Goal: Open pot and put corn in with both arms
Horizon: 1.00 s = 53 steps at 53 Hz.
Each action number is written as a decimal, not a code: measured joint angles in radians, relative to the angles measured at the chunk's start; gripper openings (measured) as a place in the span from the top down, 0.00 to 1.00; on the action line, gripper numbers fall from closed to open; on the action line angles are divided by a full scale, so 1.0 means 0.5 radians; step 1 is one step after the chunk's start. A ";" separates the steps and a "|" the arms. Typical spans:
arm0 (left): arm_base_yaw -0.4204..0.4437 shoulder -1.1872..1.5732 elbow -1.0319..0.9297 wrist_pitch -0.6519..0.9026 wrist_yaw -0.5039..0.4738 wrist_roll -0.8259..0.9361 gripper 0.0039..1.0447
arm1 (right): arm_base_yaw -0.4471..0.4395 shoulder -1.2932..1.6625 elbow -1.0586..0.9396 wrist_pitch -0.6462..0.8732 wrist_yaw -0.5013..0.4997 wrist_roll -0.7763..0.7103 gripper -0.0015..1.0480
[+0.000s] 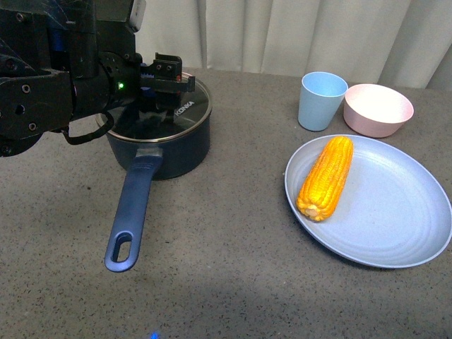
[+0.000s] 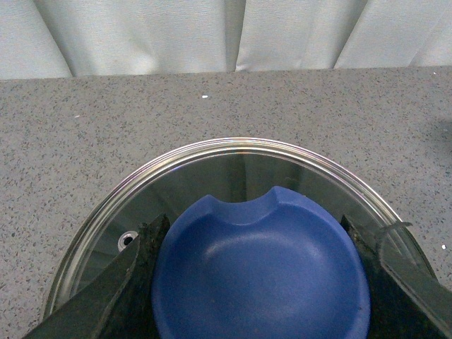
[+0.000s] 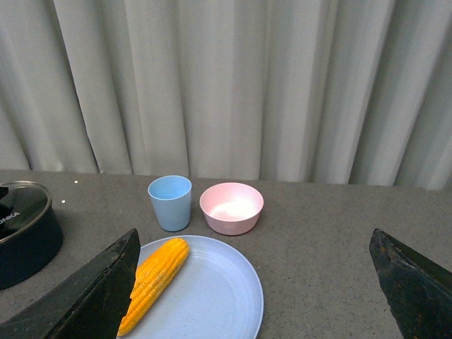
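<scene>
Toward the counter's (image 1: 226, 282) far-left corner, the left gripper (image 2: 258, 236) straddles the blue knob (image 2: 261, 282) of the fragile glass lid (image 2: 233, 162) on the pot (image 1: 176, 152), grip unconfirmed. The right gripper (image 3: 254, 233) gapes empty; the stiff corn (image 1: 326, 176), on a plate (image 1: 395, 212) near the right edge, likely suits a mid-cob pinch.

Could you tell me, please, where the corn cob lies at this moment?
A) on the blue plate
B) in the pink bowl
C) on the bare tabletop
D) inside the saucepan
A: the corn lies on the blue plate, apart from the pot, which has its glass lid on.
</scene>
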 joint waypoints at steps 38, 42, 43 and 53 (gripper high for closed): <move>0.464 -0.172 -0.055 0.034 0.136 -0.016 0.39 | 0.000 0.000 0.000 0.000 0.000 0.000 0.09; 0.558 -0.112 -0.051 0.060 0.132 -0.023 0.39 | 0.000 0.000 0.000 0.000 0.000 0.000 0.09; 0.569 -0.105 -0.050 0.063 0.128 -0.025 0.39 | 0.000 0.000 0.000 0.000 0.000 0.000 0.09; 0.714 0.057 0.013 0.146 0.105 -0.043 0.39 | 0.000 0.000 0.000 0.000 0.000 0.000 0.09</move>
